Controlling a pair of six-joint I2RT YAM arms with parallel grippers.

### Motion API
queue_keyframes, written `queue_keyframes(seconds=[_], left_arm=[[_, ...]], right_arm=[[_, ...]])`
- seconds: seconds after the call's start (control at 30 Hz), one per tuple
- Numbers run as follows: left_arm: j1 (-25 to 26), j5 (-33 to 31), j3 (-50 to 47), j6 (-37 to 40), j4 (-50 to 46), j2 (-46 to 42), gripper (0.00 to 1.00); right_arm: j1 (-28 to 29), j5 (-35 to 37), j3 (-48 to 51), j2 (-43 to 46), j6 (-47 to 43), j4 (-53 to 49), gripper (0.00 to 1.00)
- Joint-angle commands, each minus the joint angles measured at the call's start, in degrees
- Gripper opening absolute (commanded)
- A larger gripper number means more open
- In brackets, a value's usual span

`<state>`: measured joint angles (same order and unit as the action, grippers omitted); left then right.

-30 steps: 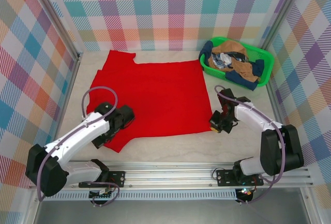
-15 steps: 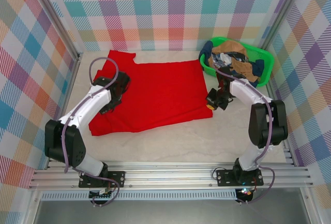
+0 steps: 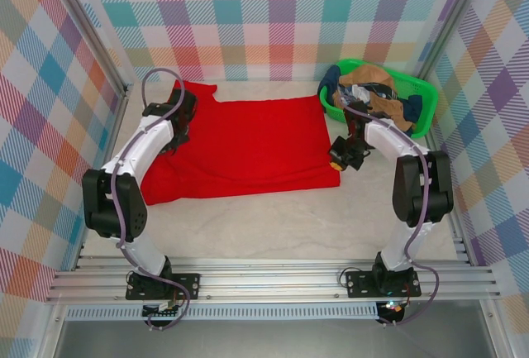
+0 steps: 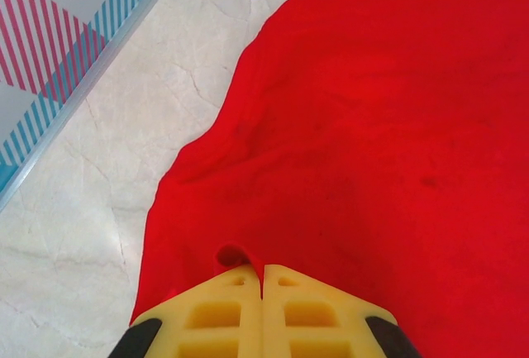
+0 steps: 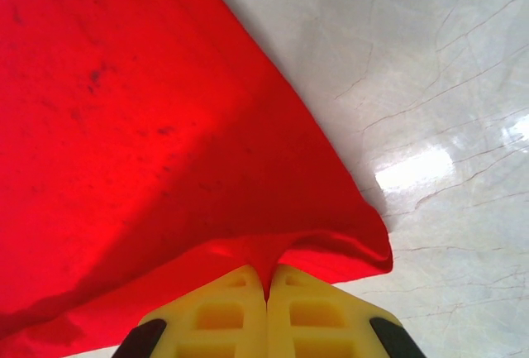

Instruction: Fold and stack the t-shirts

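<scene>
The left gripper [image 4: 263, 277] and right gripper [image 5: 269, 275] were clamped tight on edges of the red shirt [image 3: 248, 143], spread mid-table left of the basket [image 3: 421, 85]; moving both level and taut would keep the fold square.

A green plastic basket [image 3: 332, 107] is sitting just beyond the right gripper [image 3: 337, 163], slightly to its right; the pale marbled tabletop [image 3: 273, 226] is stretching out on its near side.
</scene>
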<state>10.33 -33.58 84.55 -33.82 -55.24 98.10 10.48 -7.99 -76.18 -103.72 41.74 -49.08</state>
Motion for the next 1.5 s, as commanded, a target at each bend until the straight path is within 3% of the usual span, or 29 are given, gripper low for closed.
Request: queue_keyframes(seconds=[0.0,0.7,1.47], left_arm=[[-0.8,-1.6,3.1,3.7,1.3,1.7,0.00],[-3.1,-6.1,13.0,9.7,0.8,11.9,0.00],[-6.8,-2.2,19.1,17.5,1.9,18.7,0.00]], right_arm=[[-1.0,1.0,-2.5,-1.2,0.8,-1.7,0.00],[-1.5,-0.1,-12.5,-9.9,-0.1,-0.7,0.00],[-0.9,-0.3,-18.3,-13.5,-2.1,2.1,0.00]])
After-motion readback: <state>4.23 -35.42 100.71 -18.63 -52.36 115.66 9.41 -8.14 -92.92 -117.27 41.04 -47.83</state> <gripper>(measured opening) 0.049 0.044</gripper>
